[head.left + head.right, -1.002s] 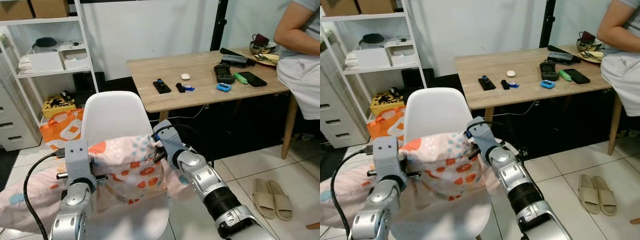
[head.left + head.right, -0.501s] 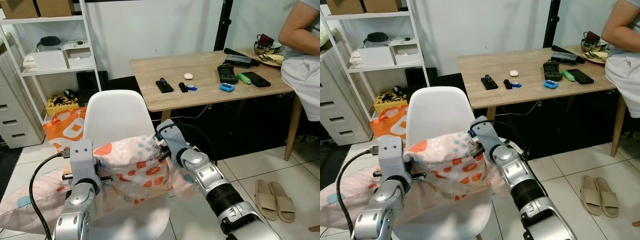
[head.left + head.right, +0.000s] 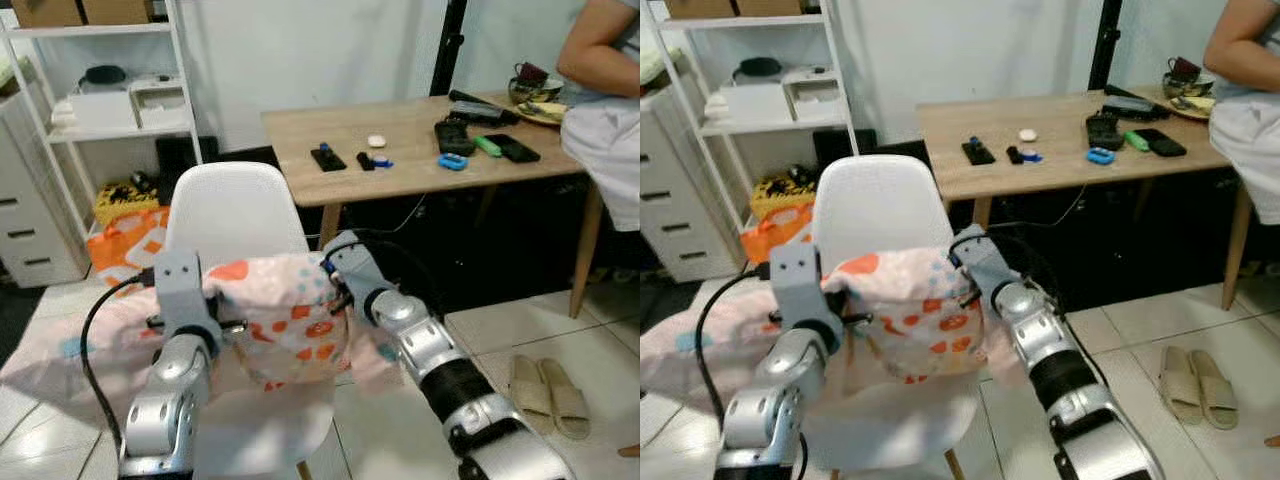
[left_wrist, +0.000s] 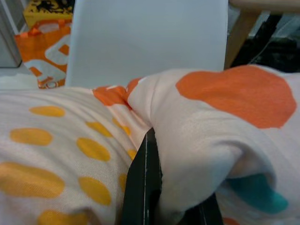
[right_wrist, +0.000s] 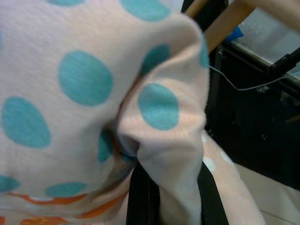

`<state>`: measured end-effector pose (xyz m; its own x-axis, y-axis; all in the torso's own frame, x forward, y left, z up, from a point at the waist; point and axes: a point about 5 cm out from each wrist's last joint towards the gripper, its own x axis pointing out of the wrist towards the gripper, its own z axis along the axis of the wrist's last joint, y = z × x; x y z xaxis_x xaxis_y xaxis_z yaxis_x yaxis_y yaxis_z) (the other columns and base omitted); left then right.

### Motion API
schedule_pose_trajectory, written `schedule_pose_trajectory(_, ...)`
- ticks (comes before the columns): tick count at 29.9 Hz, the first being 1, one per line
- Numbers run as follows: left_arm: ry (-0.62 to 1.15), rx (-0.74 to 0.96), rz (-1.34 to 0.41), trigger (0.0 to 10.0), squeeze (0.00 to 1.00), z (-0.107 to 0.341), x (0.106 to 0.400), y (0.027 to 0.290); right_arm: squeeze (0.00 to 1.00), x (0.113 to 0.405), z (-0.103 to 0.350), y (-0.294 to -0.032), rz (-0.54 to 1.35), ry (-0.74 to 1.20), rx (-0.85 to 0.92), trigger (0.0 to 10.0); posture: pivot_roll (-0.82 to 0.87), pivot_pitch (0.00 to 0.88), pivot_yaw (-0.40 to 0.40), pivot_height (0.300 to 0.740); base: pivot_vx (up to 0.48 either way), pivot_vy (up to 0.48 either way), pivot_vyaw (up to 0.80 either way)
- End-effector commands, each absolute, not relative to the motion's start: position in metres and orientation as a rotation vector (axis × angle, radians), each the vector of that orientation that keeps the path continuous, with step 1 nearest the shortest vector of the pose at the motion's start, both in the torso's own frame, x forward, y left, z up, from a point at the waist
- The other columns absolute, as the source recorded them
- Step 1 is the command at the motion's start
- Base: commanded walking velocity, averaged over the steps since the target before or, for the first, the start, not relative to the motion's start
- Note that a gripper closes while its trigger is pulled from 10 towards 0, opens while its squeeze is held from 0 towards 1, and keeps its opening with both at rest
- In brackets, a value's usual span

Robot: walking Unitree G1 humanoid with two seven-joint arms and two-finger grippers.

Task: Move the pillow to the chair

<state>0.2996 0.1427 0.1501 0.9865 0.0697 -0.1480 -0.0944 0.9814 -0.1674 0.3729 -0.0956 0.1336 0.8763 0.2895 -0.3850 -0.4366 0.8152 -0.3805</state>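
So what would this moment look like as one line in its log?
pillow held over chair seat | left gripper pinching fabric | right gripper pinching fabric | not released

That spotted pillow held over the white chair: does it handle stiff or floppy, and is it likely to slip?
Probably floppy: the pillow sags between the left gripper and right gripper, with loose fabric trailing off to the robot's left. Likely light, since pinches at two edges carry it. Slipping seems unlikely, as cloth bunches around the black fingers. It should slump onto the chair.
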Motion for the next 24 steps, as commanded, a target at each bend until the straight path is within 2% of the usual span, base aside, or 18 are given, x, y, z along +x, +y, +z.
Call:
schedule_pose_trajectory(1,0.100,-0.171,0.039,10.0,0.00,0.159,0.303,0.135,0.00,0.373,0.132,-0.091,0.409,0.334,-0.487,10.0,-0.20,0.031,0.021,0.610,0.000,0.000,0.00)
schedule_pose_trajectory(9,0.139,-0.111,0.062,10.0,0.00,0.148,0.303,0.145,0.00,0.370,0.123,-0.088,0.424,0.386,-0.490,10.0,-0.20,0.044,0.023,0.595,0.000,0.000,0.00)
schedule_pose_trajectory(16,0.146,0.042,0.111,10.0,0.00,0.139,0.312,0.168,0.00,0.381,0.130,-0.064,0.408,0.340,-0.316,10.0,-0.17,0.080,0.021,0.575,0.000,0.000,0.00)
schedule_pose_trajectory(20,0.131,0.175,0.160,10.0,0.00,0.142,0.318,0.190,0.00,0.384,0.139,-0.050,0.392,0.313,-0.171,10.0,-0.16,0.123,0.012,0.555,0.000,0.000,0.00)
schedule_pose_trajectory(24,0.115,0.232,0.195,10.0,0.00,0.146,0.321,0.203,0.00,0.383,0.140,-0.043,0.402,0.313,-0.123,10.0,-0.15,0.138,0.005,0.545,0.000,0.000,0.00)
